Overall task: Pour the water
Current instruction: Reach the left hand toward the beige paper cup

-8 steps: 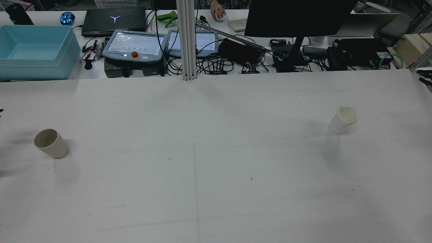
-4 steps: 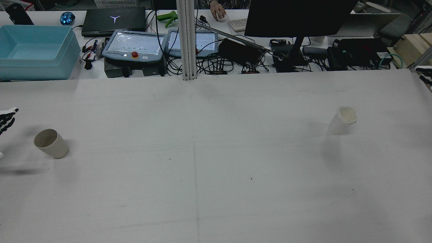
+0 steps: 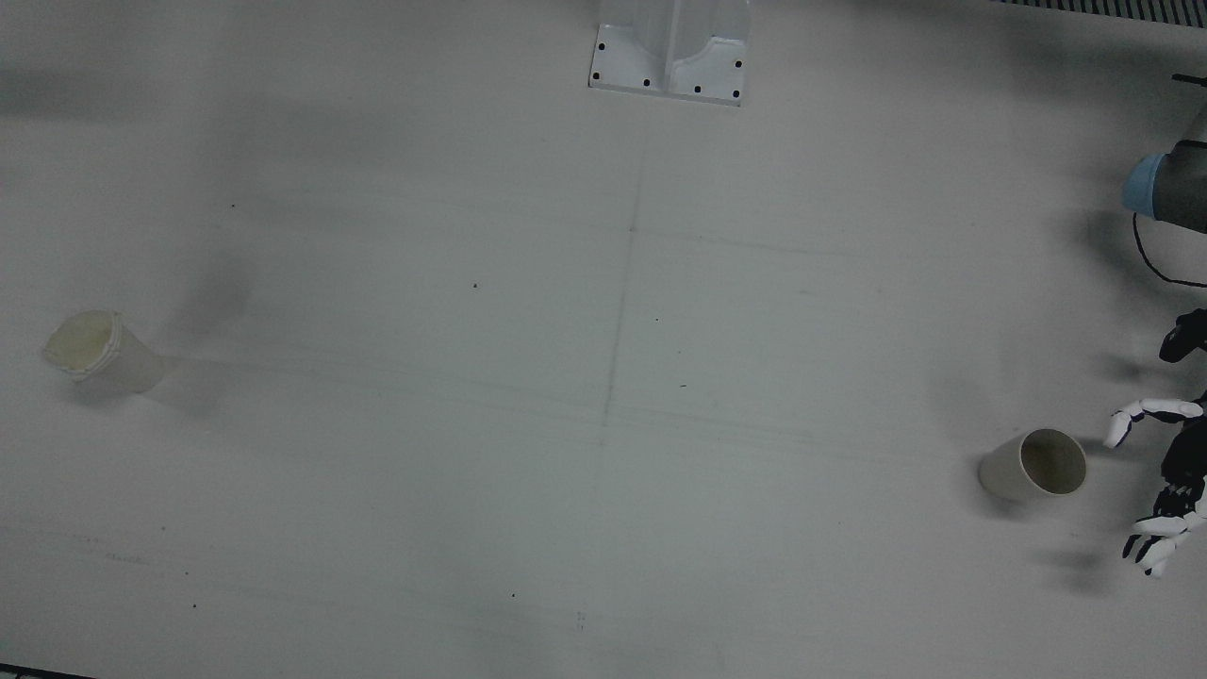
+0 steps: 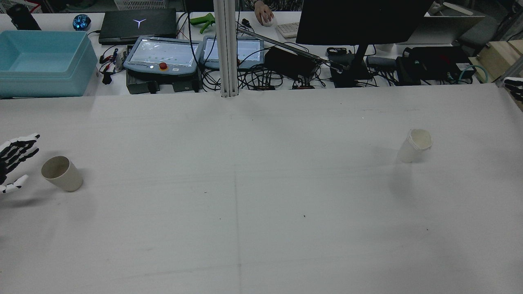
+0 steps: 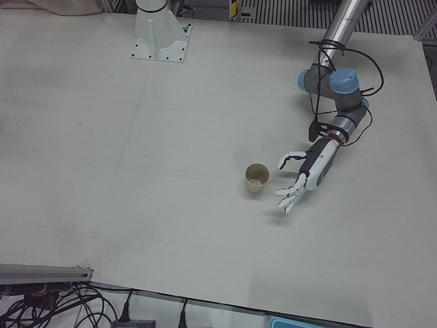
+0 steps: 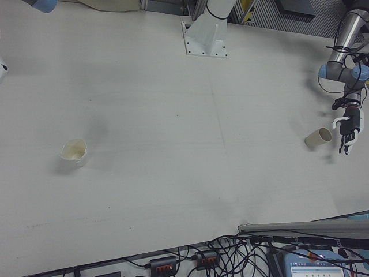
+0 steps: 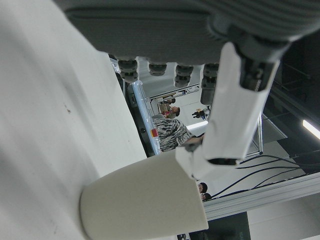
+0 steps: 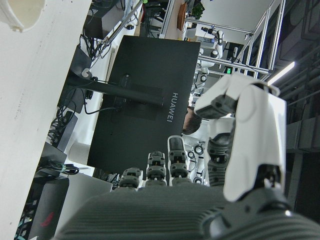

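A beige cup [image 4: 61,173] stands upright near the table's left edge; it also shows as the beige cup [image 3: 1033,465], [image 5: 257,178], [image 6: 318,137] and close up [image 7: 145,205]. My left hand [image 4: 14,163] hovers just beside it, open, fingers spread toward the cup and not touching; the same left hand [image 3: 1165,490] appears again in the left-front [image 5: 304,179] and right-front [image 6: 347,134] views. A white cup [image 4: 414,145] stands far off on the right side, white cup [image 3: 94,352], [image 6: 74,152], [image 8: 20,12]. My right hand [image 4: 514,87] is only partly seen at the table's right edge, its fingers [image 8: 240,140] extended and empty.
Behind the table runs a bench with a blue bin [image 4: 41,61], teach pendants [image 4: 163,55], a black monitor [image 4: 359,20] and cables. A white post [image 4: 226,49] rises at the back centre. A person's hand [image 4: 263,16] rests on a mouse. The pedestal base [image 3: 671,47] sits at the front view's top.
My left hand has come in from beyond the left edge to just beside the beige cup. The right hand shifted slightly at the right edge. Both cups stayed put.
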